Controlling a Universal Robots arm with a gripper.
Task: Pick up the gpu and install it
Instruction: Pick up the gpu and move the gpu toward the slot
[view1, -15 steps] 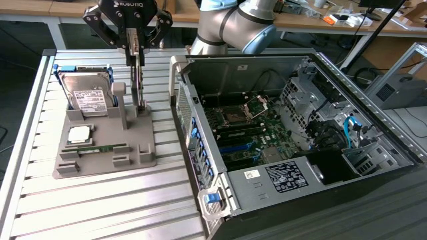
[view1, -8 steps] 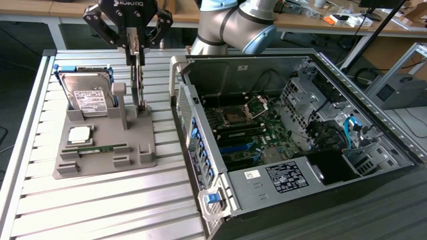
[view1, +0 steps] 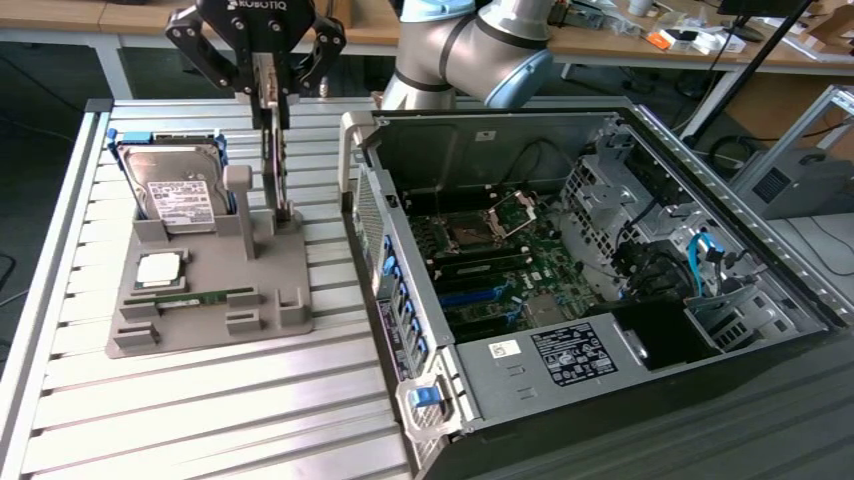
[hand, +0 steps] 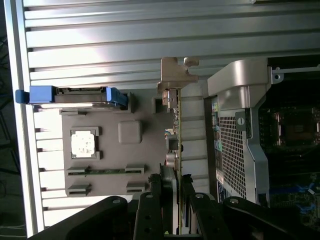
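1. I am gripping the gpu (view1: 279, 150) with my gripper (view1: 274, 88); the jaws are closed on its upper edge, one on each face.
2. The gpu is standing upright, edge-on, over the grey holder (view1: 287, 315). Its lower end is sitting at the holder's slot; I cannot tell whether it is clear of it.
3. In the wrist view its silver end bracket (hand: 175, 75) is pointing away from my gripper (hand: 176, 200).
4. The hard drive (view1: 174, 195) is leaning in the same holder, just beside the gpu on the exterior view's left.
5. A processor chip (view1: 160, 268) and a memory stick (view1: 200, 297) are lying flat in the holder.
6. The open computer case (view1: 561, 400) is sitting on the exterior view's right, with its motherboard (view1: 494, 270) showing.
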